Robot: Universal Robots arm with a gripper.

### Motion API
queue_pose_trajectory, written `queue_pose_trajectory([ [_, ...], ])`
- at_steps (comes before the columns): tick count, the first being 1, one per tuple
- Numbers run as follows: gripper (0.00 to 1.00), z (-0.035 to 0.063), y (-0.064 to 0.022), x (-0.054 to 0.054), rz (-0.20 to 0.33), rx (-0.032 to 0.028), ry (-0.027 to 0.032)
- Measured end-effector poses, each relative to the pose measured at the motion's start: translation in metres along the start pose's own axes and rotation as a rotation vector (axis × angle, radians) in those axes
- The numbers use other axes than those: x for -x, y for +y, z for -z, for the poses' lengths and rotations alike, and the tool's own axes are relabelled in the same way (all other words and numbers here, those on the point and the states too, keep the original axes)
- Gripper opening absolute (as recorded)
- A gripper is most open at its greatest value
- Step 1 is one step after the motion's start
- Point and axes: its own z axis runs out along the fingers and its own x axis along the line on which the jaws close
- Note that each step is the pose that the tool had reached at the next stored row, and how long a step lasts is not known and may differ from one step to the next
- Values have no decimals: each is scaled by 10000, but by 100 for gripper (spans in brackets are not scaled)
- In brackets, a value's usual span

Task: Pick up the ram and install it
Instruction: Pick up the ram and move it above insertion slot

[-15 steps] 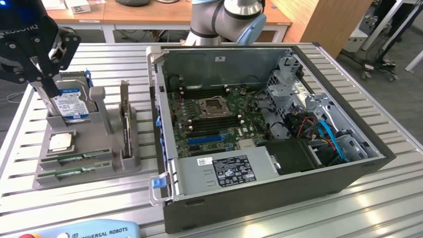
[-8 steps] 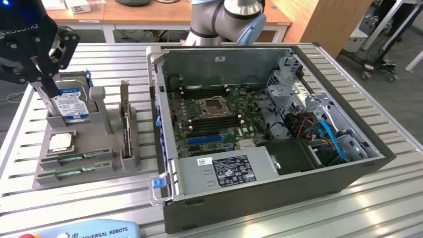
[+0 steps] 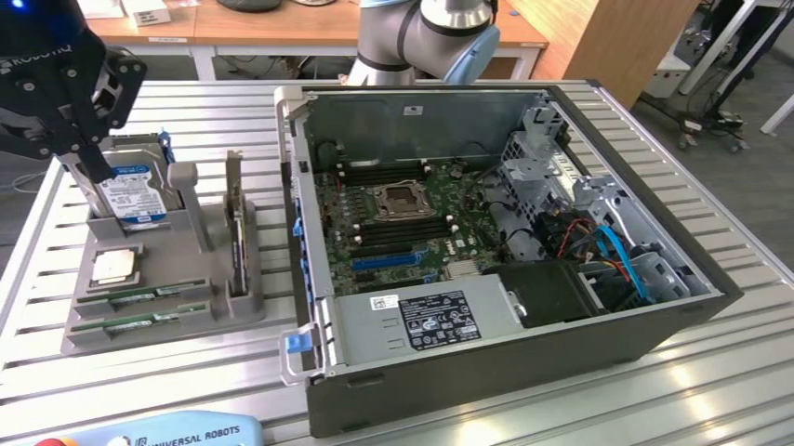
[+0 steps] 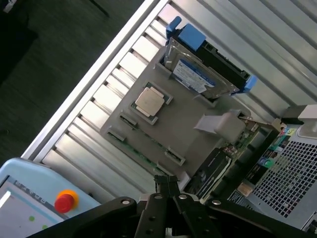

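Exterior view, jaws: the gripper [image 3: 97, 173] is seen hanging over the hard drive [image 3: 130, 195] end of the grey holder [image 3: 186, 279]. The jaws are brought together and nothing is clamped between them.
Exterior view, ram: the ram [image 3: 139, 297] is set in a slot along the holder's edge farthest from the hard drive, untouched. A twin stick [image 3: 134, 322] lies just beside it, parallel. Which of the two is meant cannot be told.
Exterior view, surroundings: the processor chip [image 3: 114, 267] is placed between the hard drive and the sticks. The open computer case [image 3: 434, 214] stands beside the holder on the slatted desk [image 3: 732, 372].
Wrist view, jaws: the gripper [image 4: 166, 182] is shown with its tips pressed together and empty, near the holder's [image 4: 188, 129] ram-side edge. It is well above that edge.
Wrist view, ram: only a thin green strip [image 4: 142, 154] is exposed in the slot.
Handling: the ram is judged light, stiff, thin and fragile. A hold is best taken across its thickness at mid-length on the exposed long edge. The chips should be squeezed gently and the contact edge left alone.
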Motion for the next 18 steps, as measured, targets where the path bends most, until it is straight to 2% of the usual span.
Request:
queue_pose_trajectory([
  [18,10,0,0,0,2216,50,96],
])
